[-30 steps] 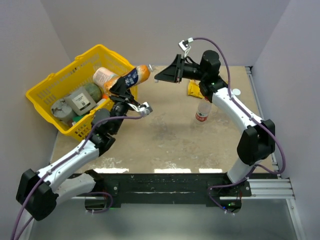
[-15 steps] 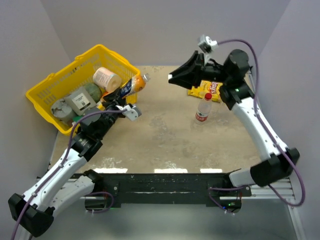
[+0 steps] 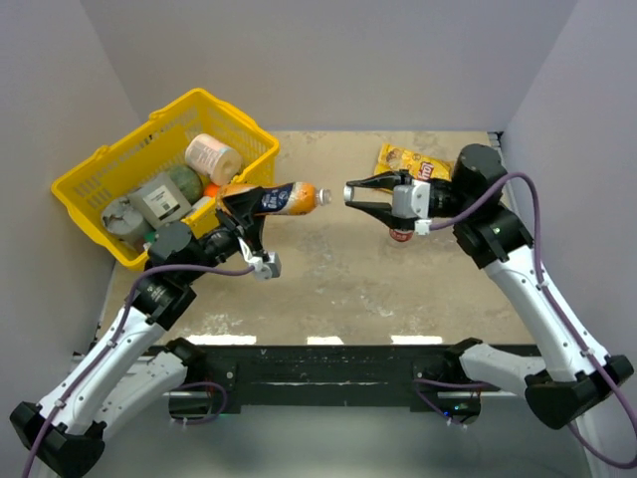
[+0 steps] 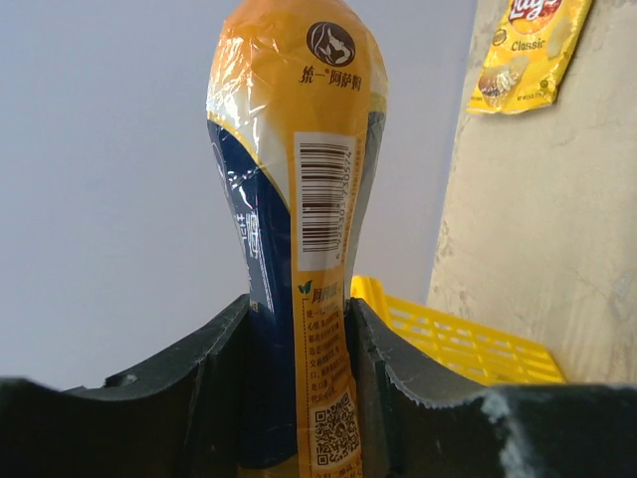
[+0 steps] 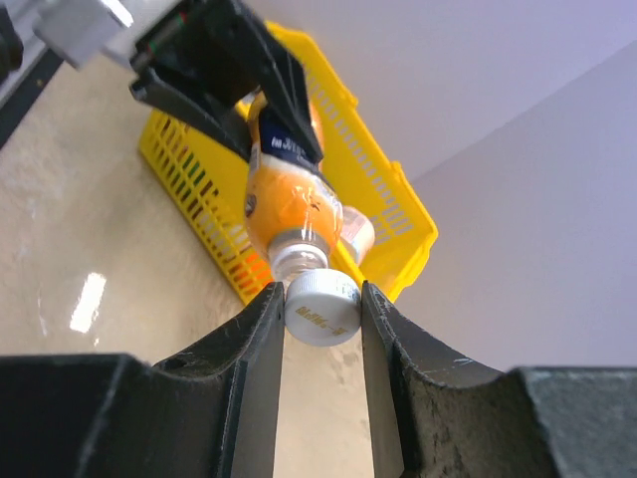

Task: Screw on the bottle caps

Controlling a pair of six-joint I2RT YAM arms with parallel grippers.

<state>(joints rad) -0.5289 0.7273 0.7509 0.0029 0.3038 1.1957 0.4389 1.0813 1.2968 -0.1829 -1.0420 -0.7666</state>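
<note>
My left gripper [image 3: 246, 206] is shut on an orange-labelled bottle [image 3: 284, 197] and holds it level above the table, its open neck pointing right. The same bottle [image 4: 299, 189] fills the left wrist view between the left gripper [image 4: 299, 344]. My right gripper [image 3: 348, 191] is shut on a white cap [image 5: 321, 310]. The cap sits just in front of the bottle's neck [image 5: 299, 263], a little short of it. A clear bottle with a red label [image 3: 400, 236] stands behind my right gripper, its top hidden. The red cap and the other white cap are hidden.
A yellow basket [image 3: 100, 159] with several containers stands at the back left; it also shows in the right wrist view [image 5: 388, 214]. A yellow snack bag [image 3: 410, 161] lies at the back right, also in the left wrist view [image 4: 528, 50].
My left arm swung the orange bottle from over the basket out to the middle and turned it level. My right gripper rose and turned, bringing the white cap close to the bottle's neck.
</note>
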